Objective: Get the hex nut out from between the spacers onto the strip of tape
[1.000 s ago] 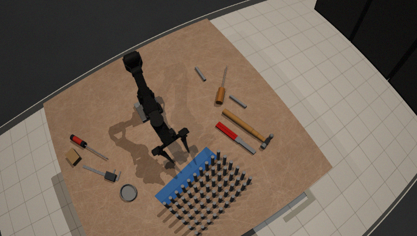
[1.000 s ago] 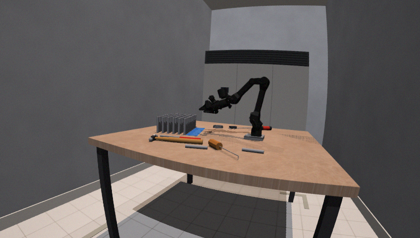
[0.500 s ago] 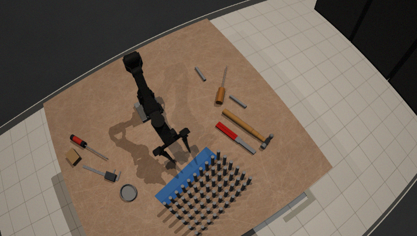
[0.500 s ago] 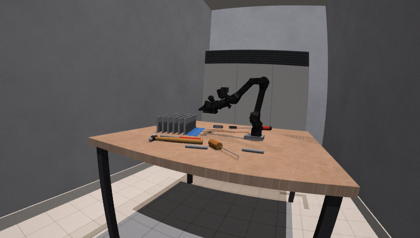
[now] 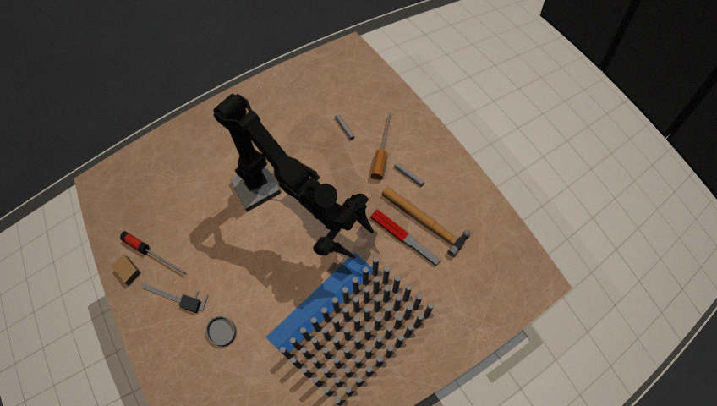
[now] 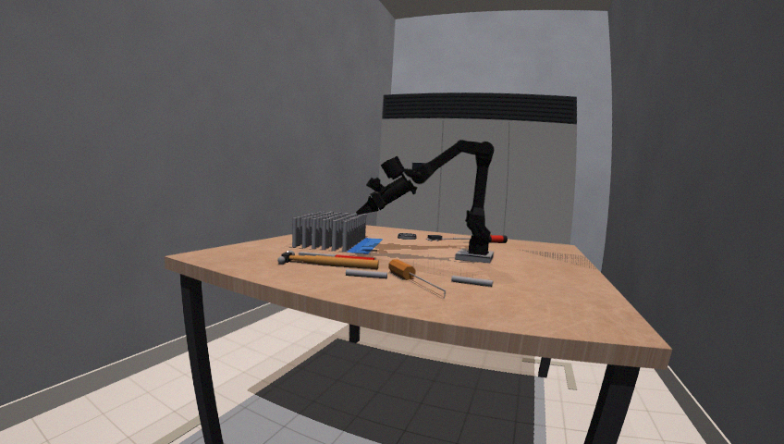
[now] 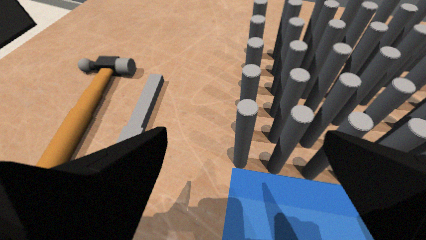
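Observation:
The grey spacers (image 5: 357, 321) stand upright in a dense grid at the table's near side; they also show in the exterior view (image 6: 328, 229) and the wrist view (image 7: 320, 85). The blue tape strip (image 5: 311, 301) lies along the grid's left edge, with its end below my fingers in the wrist view (image 7: 290, 205). The hex nut is hidden among the spacers. The hook pick (image 5: 379, 163) with its orange-brown handle lies on the table, apart from me, and shows in the exterior view (image 6: 401, 268). My gripper (image 5: 354, 238) hovers open and empty above the strip's far end at the grid's corner (image 7: 245, 135).
A wooden-handled hammer (image 5: 424, 221) and a red-handled flat tool (image 5: 402, 235) lie just right of the gripper. Two grey rods (image 5: 344, 126) (image 5: 408, 174) lie near the pick. A red screwdriver (image 5: 143, 249), tan block (image 5: 125, 269), small square tool (image 5: 183, 300) and round dish (image 5: 221, 331) lie at the left.

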Controlling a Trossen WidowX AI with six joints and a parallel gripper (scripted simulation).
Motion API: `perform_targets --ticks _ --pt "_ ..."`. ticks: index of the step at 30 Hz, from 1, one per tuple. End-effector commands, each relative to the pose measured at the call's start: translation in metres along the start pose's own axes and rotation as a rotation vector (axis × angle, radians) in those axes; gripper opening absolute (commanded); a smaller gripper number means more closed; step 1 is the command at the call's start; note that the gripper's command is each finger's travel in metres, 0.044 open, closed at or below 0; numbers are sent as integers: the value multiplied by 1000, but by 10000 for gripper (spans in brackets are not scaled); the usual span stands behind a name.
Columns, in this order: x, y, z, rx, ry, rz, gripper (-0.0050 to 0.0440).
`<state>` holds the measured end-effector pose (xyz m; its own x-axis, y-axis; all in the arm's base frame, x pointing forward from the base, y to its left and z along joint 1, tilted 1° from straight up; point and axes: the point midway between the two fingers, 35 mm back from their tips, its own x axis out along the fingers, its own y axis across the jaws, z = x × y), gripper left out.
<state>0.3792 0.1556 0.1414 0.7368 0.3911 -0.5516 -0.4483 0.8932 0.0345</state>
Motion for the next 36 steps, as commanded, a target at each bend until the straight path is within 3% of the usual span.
perform_targets --ticks 1,6,8,9,10,17,23,25,29,36 --pt "15 50 20 -148 70 80 400" --pt "26 111 16 -385 168 193 400" --pt "26 111 16 -385 168 193 400" --pt "25 120 7 -427 221 215 400" --pt "27 141 6 -509 237 254 400" --pt "17 216 -19 -839 363 417 400" --pt "-4 275 -47 -1134 453 564 400" --pt "-4 275 -47 -1134 453 564 400" --pt "-31 320 -76 -1405 519 701 400" --pt "-73 357 -116 -1725 615 872 400"
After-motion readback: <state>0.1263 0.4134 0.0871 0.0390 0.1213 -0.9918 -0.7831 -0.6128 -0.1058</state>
